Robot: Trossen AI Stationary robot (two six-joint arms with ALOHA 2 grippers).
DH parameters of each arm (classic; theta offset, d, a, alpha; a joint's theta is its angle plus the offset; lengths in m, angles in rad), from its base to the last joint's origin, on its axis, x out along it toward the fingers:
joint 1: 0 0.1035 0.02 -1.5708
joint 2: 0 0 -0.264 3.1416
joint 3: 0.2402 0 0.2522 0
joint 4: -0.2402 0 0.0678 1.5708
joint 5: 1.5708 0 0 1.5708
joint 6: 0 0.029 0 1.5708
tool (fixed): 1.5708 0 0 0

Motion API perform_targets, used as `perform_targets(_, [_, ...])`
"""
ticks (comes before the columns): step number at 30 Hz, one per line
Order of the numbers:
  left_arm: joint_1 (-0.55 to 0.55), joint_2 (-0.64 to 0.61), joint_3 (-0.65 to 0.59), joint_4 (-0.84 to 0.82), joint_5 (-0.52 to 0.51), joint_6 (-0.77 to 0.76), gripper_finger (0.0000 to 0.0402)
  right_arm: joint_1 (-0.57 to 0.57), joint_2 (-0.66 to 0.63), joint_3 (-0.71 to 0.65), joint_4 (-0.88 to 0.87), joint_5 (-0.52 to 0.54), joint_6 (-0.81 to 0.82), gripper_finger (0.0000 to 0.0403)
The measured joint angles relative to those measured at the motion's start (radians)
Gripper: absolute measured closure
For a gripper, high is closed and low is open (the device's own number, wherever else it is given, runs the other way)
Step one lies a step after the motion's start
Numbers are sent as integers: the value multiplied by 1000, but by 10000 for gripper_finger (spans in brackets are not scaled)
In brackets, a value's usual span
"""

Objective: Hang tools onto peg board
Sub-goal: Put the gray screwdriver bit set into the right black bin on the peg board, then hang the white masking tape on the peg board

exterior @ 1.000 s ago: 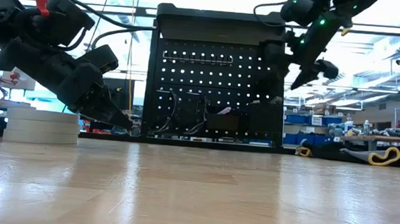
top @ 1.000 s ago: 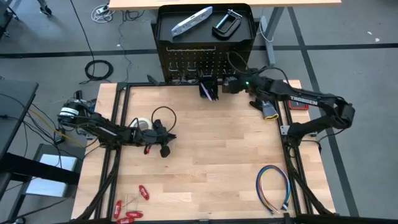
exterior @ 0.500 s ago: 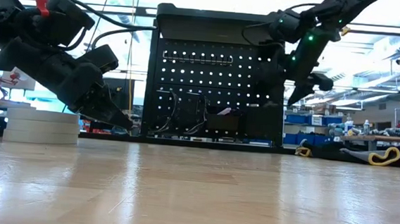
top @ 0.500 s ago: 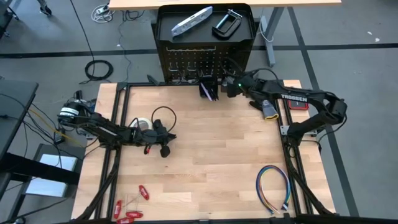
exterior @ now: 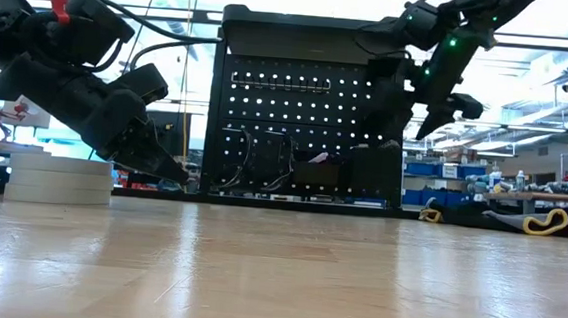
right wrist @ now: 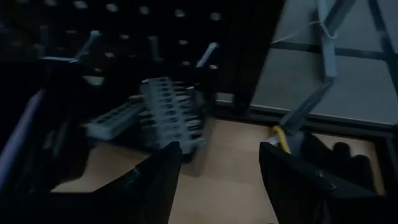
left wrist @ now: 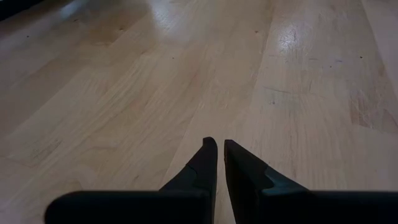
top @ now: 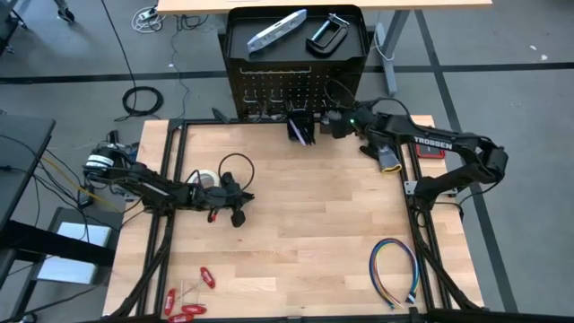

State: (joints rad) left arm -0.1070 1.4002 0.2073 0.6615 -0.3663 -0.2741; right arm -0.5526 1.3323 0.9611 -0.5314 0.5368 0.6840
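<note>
**Right pincer hovers open before the peg board as left pincer hovers shut just above the desk**

The right pincer hangs with its jaws spread wide and nothing between them, close to the front of the peg board at the far edge of the wooden desk. Its wrist camera looks past the two dark fingers at grey metal pieces lying at the foot of the perforated panel. From desk height, that arm reaches in from above, beside the board's upper right corner.

The left pincer sits low at the desk's left side, its jaws all but closed with only a thin slit between the tips and nothing in them, pointing down at bare wood. Just beside it lie a black cable loop and a white tape roll; the roll also shows stacked at the left in the low view.

On the board's tray-like top rest a silver bar-shaped tool and a black C-clamp. A small black bin stands at the panel's base. Red-handled hand tools lie near the desk's near left corner, and a multicoloured wire loop lies near its near right corner, well apart from both arms.
</note>
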Motion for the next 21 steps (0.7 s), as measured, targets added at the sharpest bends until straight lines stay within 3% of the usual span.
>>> perform_targets(13, [0, 0, 0, 1, 0, 0, 367, 13, 10, 0, 23, -12, -6, 176])
perform_targets(21, [0, 0, 0, 1, 1, -6, 367, 0, 85, 0, 51, -59, -47, 176])
